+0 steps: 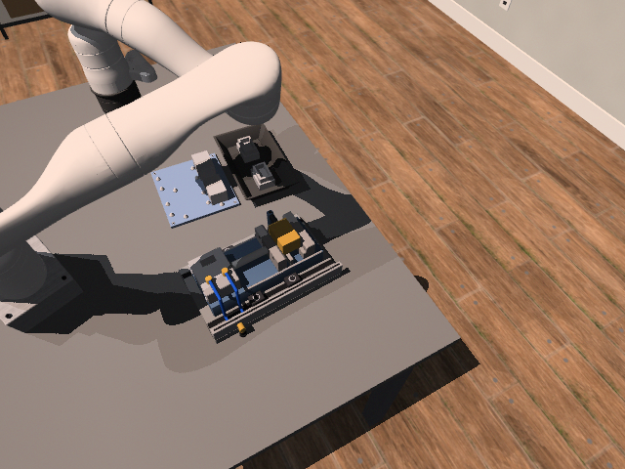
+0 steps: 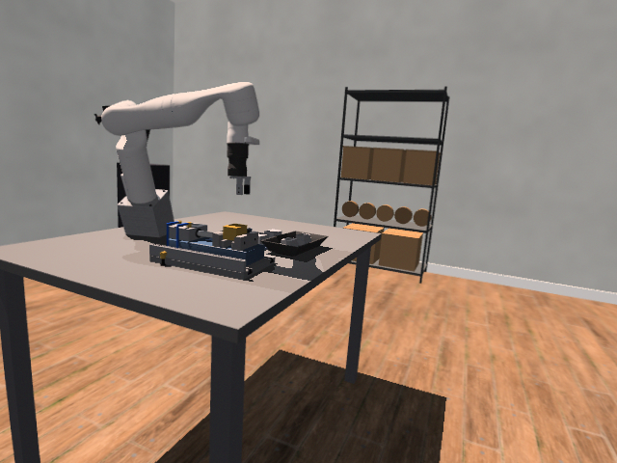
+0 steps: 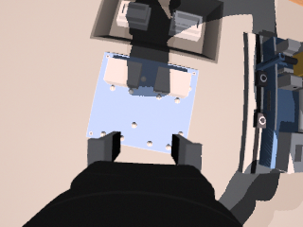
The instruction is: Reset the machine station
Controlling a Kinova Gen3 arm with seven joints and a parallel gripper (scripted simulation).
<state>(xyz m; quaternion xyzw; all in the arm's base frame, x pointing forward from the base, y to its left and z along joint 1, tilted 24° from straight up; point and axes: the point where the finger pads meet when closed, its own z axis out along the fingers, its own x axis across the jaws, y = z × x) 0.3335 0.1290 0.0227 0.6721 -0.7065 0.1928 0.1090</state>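
Over at the vise [image 1: 260, 273] [image 2: 206, 249] [image 3: 284, 109], one brass blank [image 1: 288, 242] [image 2: 234, 231] [image 3: 298, 66] sits at the jaw end away from the hoses, poking above the jaws. Across an open strip of table [image 1: 303, 363] [image 2: 124, 269] [image 3: 43, 95], the infeed plate [image 1: 191, 204] [image 3: 114, 109] carries two gray blanks [image 1: 217, 192] [image 3: 177, 83] along its tray-side edge, a gap between them and most of the pinned area uncovered. Just past that edge, the black tray [image 1: 227, 156] [image 2: 279, 247] [image 3: 213, 35] holds two finished parts [image 1: 263, 175] [image 3: 187, 25], apart from each other; it lies near the table's edge. Above the plate, the arm [image 1: 166, 106] [image 2: 184, 109] reaches out and bends its wrist down, the pincer [image 2: 243, 193] [image 3: 146, 143] pointing at the tabletop, well up, fingers spread wide with nothing between them.
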